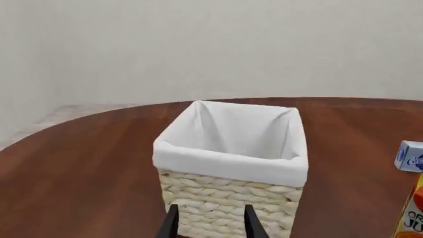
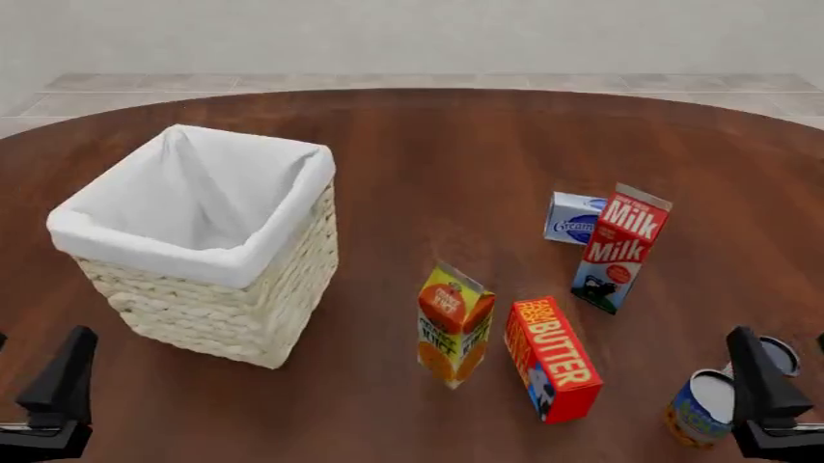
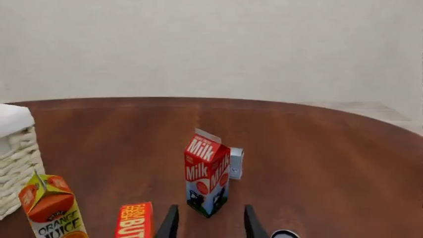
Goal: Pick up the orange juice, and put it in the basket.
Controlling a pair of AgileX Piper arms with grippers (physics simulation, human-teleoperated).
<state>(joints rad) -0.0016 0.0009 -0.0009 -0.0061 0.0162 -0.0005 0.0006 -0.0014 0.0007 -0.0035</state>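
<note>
Both grippers' jaws are standing spread, empty; yellow-orange gable-top orange juice carton (image 2: 453,325) is sitting centre-frame beside red butter box (image 2: 554,359), right of cream wicker basket (image 2: 245,294).

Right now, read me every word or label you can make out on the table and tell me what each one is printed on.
"Milk", twice: red-and-white milk carton.
"BUTTER": red butter box; the small line above it is too small to read.
"ORANGE JUICE": orange juice carton, readable in the right wrist view.
Blue script on the small white box: blurred.
Can label: unreadable.
</note>
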